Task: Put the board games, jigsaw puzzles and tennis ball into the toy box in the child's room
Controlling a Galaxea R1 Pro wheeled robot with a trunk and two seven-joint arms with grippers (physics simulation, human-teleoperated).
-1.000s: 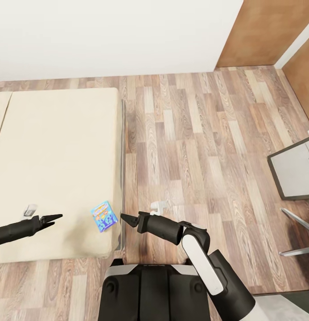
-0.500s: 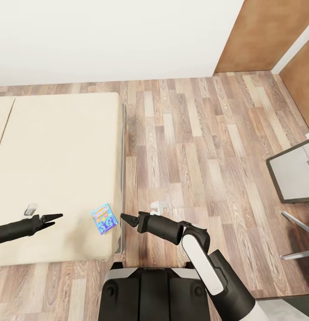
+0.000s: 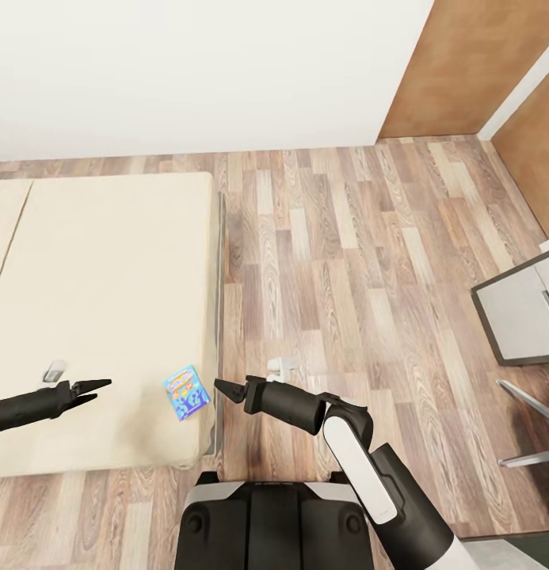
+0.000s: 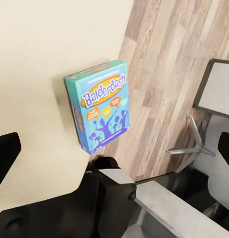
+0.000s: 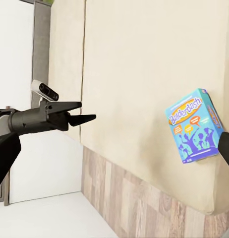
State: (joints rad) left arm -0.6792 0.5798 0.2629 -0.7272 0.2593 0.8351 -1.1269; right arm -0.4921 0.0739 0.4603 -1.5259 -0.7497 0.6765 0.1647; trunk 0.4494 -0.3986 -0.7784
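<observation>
Fetching the game (image 3: 185, 392) off the bed (image 3: 100, 301) (near right corner): both grippers (image 3: 102, 385) (image 3: 224, 387) released, flanking it; next, closing in.

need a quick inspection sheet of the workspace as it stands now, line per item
surface: cream bed with a grey padded edge, on wood-plank floor
job's things: one board game box, blue, printed Balderdash, lying flat near the bed's corner by the edge
clutter: nothing seen
grippers: left gripper over the bed, empty, fingers a little apart; right gripper beside the bed edge, pointing at the box, apart from it; cannot tell if open
cables: nothing seen
surroundings: white wall, brown wood panel, grey table corner, chair legs
</observation>
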